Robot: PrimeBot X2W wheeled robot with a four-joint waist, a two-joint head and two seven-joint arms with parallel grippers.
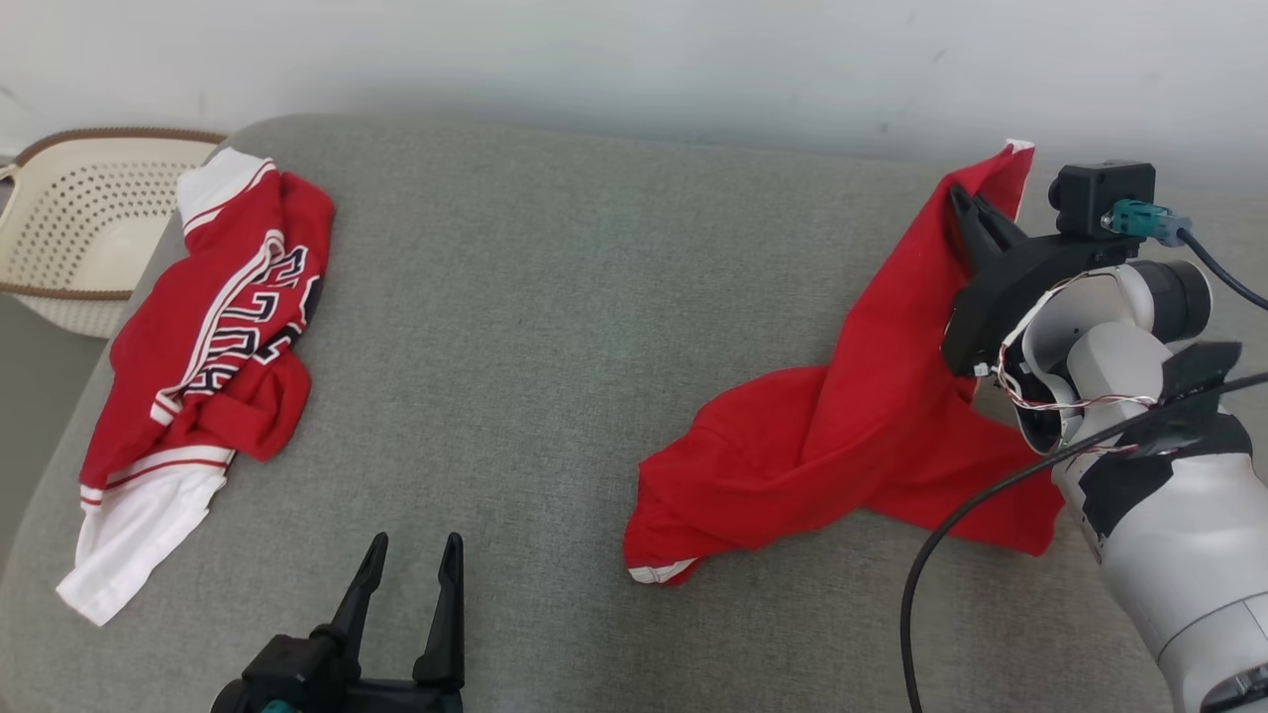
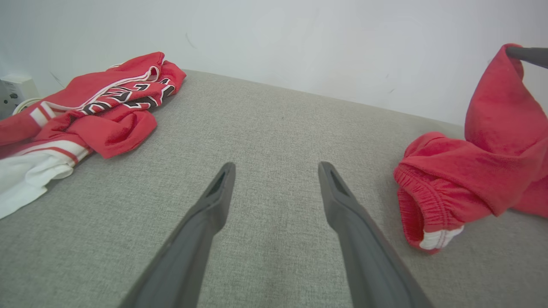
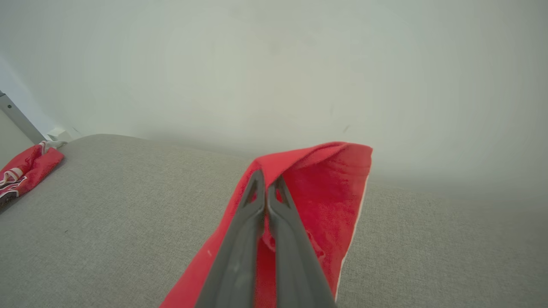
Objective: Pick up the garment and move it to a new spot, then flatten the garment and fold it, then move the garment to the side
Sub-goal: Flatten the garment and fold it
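The garment [image 1: 872,396] is plain red with a white-edged cuff, and it lies bunched on the right of the grey cushion [image 1: 555,327]. My right gripper [image 1: 958,194] is shut on one corner and holds it up off the cushion, while the rest trails down to the surface. In the right wrist view the closed fingers [image 3: 267,182] pinch the red fold [image 3: 325,184]. My left gripper [image 1: 416,545] stands open near the front edge with nothing between its fingers [image 2: 277,169]. From there, the garment [image 2: 492,128] is to its right, apart from it.
A second red and white jersey with dark lettering [image 1: 228,327] lies crumpled at the cushion's left end. A cream perforated basket [image 1: 69,218] stands beyond that end. A pale wall [image 1: 634,59] runs along the back. Bare grey fabric lies between the two garments.
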